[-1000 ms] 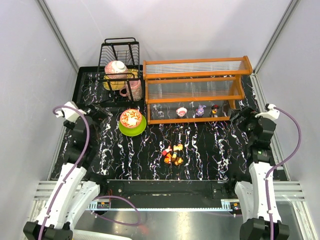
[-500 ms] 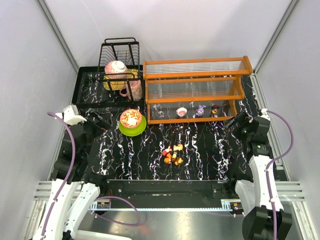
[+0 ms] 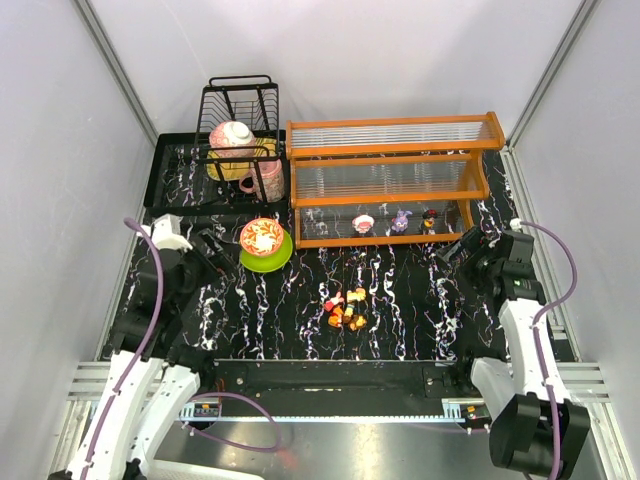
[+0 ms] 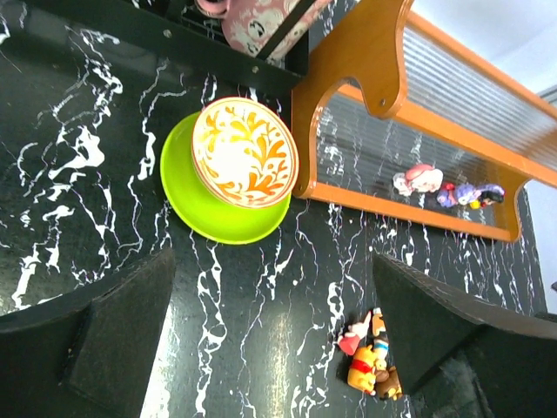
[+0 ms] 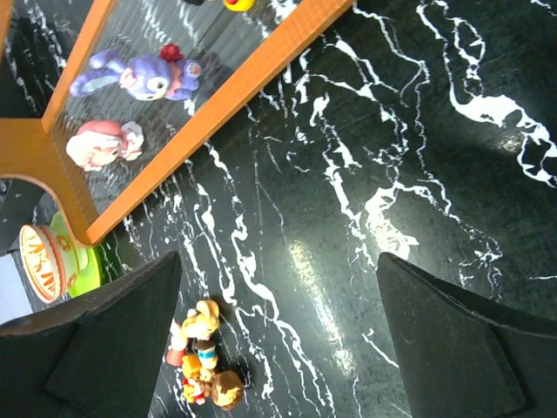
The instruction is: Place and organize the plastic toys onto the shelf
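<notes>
A cluster of several small plastic toys [image 3: 346, 308], mostly orange, red and yellow, lies on the black marbled table in front of the shelf. It also shows in the left wrist view [image 4: 370, 359] and the right wrist view [image 5: 198, 364]. The orange-framed shelf [image 3: 380, 240] holds three toys on its bottom tier: a pink-white one [image 3: 363, 222], a purple one [image 3: 401, 219] and a dark one [image 3: 429, 217]. My left gripper [image 3: 213, 245] is open and empty, left of the cluster. My right gripper [image 3: 458, 250] is open and empty, right of the cluster, near the shelf's right end.
A red patterned bowl [image 3: 262, 236] on a green plate [image 3: 272, 263] stands just right of my left gripper, by the shelf's left end. A black wire dish rack [image 3: 240, 105] with crockery and a pink mug [image 3: 262, 180] stands at the back left. Grey walls close in on both sides.
Both arms have swung inward over the table: the left gripper has moved right toward the bowl, the right gripper left and nearer. The toys have not moved.
</notes>
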`<state>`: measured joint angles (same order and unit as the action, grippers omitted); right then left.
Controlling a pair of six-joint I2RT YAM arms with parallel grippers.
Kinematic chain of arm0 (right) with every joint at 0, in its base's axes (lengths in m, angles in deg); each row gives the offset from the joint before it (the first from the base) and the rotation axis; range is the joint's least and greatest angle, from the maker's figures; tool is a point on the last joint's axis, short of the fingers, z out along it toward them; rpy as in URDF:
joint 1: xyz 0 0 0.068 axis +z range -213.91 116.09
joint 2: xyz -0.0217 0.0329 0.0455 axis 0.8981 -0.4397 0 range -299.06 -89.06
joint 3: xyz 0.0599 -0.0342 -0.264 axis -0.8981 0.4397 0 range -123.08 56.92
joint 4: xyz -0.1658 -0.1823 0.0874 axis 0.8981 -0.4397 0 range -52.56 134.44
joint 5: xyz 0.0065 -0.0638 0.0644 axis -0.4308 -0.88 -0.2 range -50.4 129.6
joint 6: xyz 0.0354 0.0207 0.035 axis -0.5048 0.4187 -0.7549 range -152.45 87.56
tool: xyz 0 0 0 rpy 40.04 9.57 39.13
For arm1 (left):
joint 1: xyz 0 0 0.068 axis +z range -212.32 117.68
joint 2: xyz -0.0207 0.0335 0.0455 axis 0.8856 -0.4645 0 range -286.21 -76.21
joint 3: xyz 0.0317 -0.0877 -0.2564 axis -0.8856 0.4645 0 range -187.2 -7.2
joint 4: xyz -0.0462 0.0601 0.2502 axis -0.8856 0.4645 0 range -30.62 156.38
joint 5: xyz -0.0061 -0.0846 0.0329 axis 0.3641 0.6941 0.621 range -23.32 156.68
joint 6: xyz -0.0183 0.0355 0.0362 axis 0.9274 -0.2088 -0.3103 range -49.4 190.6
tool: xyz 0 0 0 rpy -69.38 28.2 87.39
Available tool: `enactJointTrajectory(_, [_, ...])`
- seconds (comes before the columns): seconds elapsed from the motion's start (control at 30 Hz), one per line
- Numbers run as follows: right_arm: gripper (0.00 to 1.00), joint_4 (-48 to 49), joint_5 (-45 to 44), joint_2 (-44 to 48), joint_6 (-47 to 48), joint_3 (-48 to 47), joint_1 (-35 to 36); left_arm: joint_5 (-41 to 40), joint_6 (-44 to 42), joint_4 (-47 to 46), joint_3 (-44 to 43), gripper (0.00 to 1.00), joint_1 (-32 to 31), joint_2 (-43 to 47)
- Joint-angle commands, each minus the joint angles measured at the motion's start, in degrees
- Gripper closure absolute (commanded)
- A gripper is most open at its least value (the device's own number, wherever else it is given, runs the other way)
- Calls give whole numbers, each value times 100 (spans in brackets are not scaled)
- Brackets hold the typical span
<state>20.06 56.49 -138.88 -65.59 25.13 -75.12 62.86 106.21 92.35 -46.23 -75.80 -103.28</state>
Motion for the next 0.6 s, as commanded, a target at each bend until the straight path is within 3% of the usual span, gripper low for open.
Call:
enactJointTrajectory(0.0, [0, -558, -10, 437, 230, -424, 275, 285, 59, -194, 62, 1, -94, -149])
enactJointTrajectory(0.1, [1, -682, -307, 544, 19, -521, 723, 162, 138, -317, 176, 1, -304, -272])
enactJointTrajectory(0.27, [2, -638, -1448, 307, -647, -793, 2489, -434, 218, -440, 299, 1, -1349, -597])
enactJointTrajectory(0.37, [4, -445, -1653, -9, -990, -899, 3113, -928, 314, -476, 281, 1, -1974, -650])
enactJointTrajectory(0.57, [11, 47, -1890, -510, -1624, -820, 3983, -858, 341, -809, 422, 1, -2396, -817])
